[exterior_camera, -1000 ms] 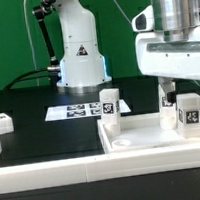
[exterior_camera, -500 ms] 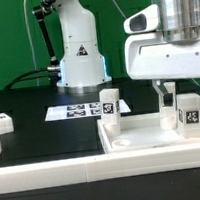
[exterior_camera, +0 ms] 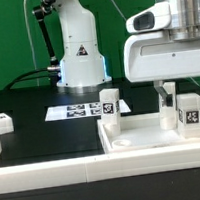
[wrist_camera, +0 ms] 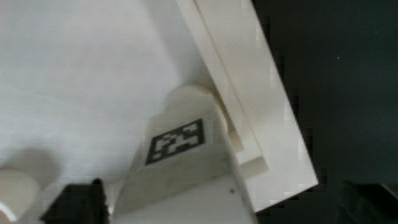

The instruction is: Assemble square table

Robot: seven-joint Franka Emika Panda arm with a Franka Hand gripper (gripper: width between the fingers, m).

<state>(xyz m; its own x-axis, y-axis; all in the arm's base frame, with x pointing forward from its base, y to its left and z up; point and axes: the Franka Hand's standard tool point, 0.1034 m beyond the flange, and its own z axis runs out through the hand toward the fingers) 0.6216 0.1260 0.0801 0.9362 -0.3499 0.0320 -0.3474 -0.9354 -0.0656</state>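
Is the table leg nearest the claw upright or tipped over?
Upright: the leg stands on end on the tabletop, its tag facing the exterior camera.

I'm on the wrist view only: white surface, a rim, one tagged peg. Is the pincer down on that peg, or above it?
Observer: Down on it. The pincer is open around the top of the tagged leg, which stands at the exterior view's right side of the square top.
Operator: Any other leg on the top?
Observer: A second leg stands upright at the top's far corner, on the exterior view's left.
Operator: Loose ones?
Observer: One loose leg sits on the black table, far to the exterior view's left, apart from the top.
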